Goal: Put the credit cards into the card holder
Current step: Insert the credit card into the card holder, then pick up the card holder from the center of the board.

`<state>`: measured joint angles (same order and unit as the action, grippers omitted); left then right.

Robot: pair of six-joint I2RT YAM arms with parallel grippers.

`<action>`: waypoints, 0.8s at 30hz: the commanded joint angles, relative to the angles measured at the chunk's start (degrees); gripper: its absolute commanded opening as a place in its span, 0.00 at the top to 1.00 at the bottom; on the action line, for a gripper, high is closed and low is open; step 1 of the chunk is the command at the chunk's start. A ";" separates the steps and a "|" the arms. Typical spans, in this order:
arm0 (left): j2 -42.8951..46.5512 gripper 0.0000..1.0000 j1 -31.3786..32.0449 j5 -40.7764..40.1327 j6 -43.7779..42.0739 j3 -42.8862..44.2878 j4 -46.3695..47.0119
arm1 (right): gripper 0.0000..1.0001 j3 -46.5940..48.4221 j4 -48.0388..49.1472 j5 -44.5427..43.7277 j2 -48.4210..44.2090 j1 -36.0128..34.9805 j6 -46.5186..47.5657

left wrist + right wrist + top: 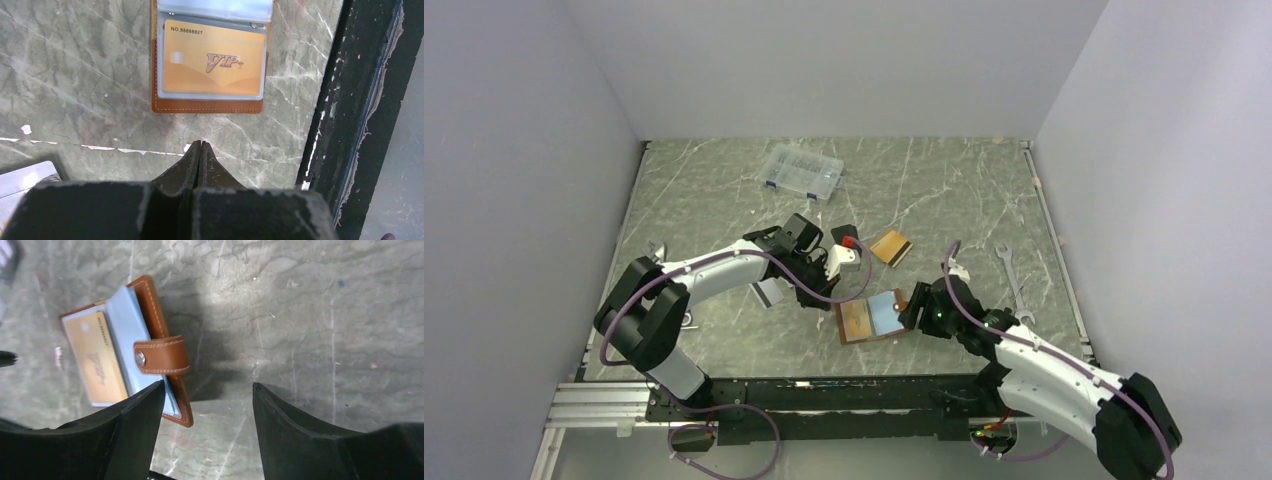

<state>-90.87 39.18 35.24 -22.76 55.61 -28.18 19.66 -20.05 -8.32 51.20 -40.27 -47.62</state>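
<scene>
Left pincer (200, 146): fully closed. Both fingers meet along their whole length and nothing is held between them. The tips hang over bare surface (75, 75), just short of the card holder's (207, 106) stitched brown edge and not touching it.

Right pincer (207, 387): open, jaws well apart, with nothing held. Marble-patterned surface and the card holder's brown edge show between the fingers (135, 425). In the right wrist view the left finger overlaps the near corner of the card holder; contact cannot be confirmed.

Card holder: lies opened flat on the surface, near the front edge and between the two arms, as the top view shows. Its snap strap (162, 356) is folded across the clear inner sleeves (125, 325).

Cards:
- One orange card (212, 57), marked "VIP" and "NO.88888827", sits inside a clear sleeve of the card holder.
- A second orange card (890, 247), with a dark stripe, lies loose on the surface behind the card holder and apart from it.
- A grey card (771, 292) lies on the surface under the left arm, to the left of the card holder; its corner shows at the lower left of the left wrist view.

Other items: a clear compartment box (802, 172) stands towards the back of the surface, and a wrench (1012, 275) lies near the right edge
</scene>
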 commanded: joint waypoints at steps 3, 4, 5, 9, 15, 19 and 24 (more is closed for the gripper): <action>-0.45 1.00 0.02 1.60 0.02 -0.46 2.47 | 0.35 -7.95 17.92 16.95 -4.85 6.93 -3.42; -0.62 1.00 -0.06 1.49 -0.14 -0.50 2.47 | 0.35 -8.73 19.39 18.30 -4.66 7.57 -3.95; -0.74 1.00 0.01 1.28 -0.17 -0.53 2.51 | 0.36 -9.28 21.28 20.14 -4.38 8.12 -4.36; -0.90 1.00 0.02 0.70 -0.48 -0.71 2.75 | 0.40 -12.41 28.11 23.19 -3.46 8.87 -6.97; -1.18 1.00 -0.04 0.88 -0.14 -0.25 2.51 | 0.58 -14.47 34.40 24.86 0.06 8.98 -9.11; -1.35 1.00 -0.49 1.30 0.04 0.33 2.78 | 0.90 -11.29 32.81 24.05 -1.15 8.98 -7.40; -2.01 1.00 -3.11 1.56 -1.40 1.35 4.16 | 1.00 -3.49 24.65 26.02 -4.95 8.98 -2.36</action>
<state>-92.03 38.37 35.16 -22.94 55.51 -26.59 9.02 6.79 15.55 49.58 -31.48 -54.06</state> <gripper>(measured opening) 0.006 0.033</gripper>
